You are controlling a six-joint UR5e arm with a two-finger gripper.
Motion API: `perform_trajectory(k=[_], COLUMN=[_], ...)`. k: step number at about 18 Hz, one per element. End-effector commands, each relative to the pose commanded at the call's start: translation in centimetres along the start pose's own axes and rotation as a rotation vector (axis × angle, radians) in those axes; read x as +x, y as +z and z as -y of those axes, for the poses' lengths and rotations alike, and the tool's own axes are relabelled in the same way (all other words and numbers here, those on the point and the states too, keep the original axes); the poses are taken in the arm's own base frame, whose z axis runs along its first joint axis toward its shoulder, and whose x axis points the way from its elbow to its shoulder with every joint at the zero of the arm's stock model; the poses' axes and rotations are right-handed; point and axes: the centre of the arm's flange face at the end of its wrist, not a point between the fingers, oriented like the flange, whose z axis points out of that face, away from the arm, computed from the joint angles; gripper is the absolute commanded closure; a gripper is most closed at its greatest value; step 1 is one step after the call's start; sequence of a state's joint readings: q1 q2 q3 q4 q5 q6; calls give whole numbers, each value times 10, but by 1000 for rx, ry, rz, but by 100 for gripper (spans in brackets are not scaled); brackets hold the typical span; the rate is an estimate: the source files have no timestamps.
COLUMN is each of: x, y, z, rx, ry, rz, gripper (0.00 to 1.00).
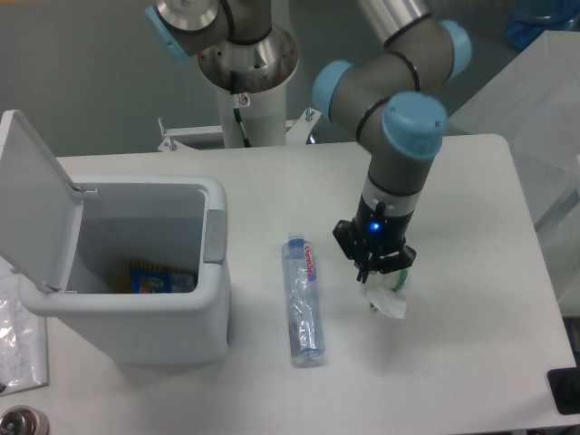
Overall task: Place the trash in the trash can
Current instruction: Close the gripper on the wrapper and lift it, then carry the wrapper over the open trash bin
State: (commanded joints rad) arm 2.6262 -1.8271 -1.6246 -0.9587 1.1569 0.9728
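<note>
My gripper (376,268) is shut on the crumpled clear wrapper (387,299), which hangs below the fingers with a green bit showing, lifted a little above the table right of centre. The crushed clear bottle (303,300) with blue cap and label lies on the table just left of the gripper, cap pointing away from the camera. The white trash can (210,299) stands at the left with its flip lid (32,204) open and upright. A grey latch tab (214,237) sits on its right rim.
A blue-and-orange packet (154,279) lies inside the can. A clear plastic sheet (18,340) and a round metal part (20,423) lie at the far left front. The arm's base column (246,82) stands at the back. A black object (566,391) sits at the right front corner.
</note>
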Motion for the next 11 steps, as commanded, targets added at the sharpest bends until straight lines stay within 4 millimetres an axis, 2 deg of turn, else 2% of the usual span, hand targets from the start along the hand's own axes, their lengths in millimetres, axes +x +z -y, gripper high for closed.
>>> perform_trajectory(k=[4, 11], x=[7, 33], y=[-46, -93], z=[37, 63], rx=[131, 248], ry=[-50, -85], rz=[9, -1], gripper=[100, 100])
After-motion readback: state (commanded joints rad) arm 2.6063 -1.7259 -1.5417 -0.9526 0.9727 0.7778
